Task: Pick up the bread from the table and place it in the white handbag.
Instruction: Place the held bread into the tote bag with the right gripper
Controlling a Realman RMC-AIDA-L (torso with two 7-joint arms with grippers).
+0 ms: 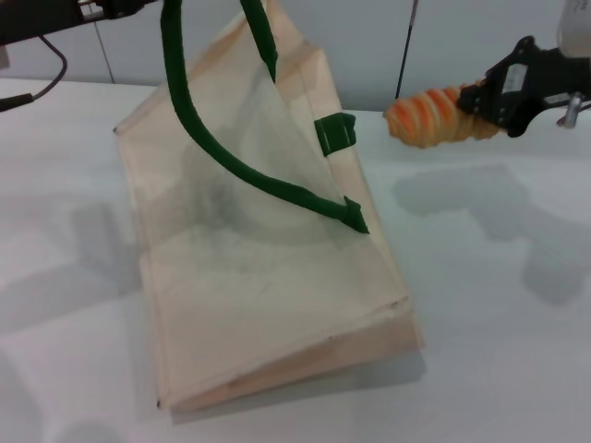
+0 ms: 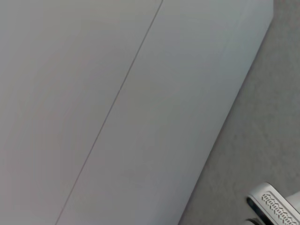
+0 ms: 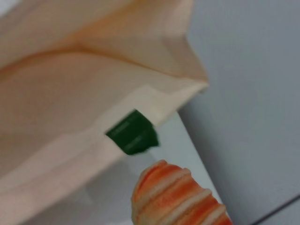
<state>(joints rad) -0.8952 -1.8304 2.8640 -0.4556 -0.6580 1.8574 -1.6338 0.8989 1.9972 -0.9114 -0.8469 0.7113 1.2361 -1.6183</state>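
The white handbag (image 1: 268,277) lies on the table (image 1: 499,323) with its mouth pulled up and open. Its dark green handle (image 1: 175,83) runs taut up to the end of my left arm (image 1: 55,20) at the top left; the fingers there are out of sight. My right gripper (image 1: 482,100) is shut on one end of the bread (image 1: 427,115) and holds it in the air, right of the bag's upper edge. In the right wrist view the bread (image 3: 180,199) is just short of the bag's open rim (image 3: 154,96), beside a green strap end (image 3: 133,135).
The same green handle (image 1: 286,189) hangs across the bag's face, and a strap end (image 1: 334,132) marks its right rim. The left wrist view shows only a plain pale panel (image 2: 117,103), grey floor (image 2: 262,131) and a metal part (image 2: 276,206).
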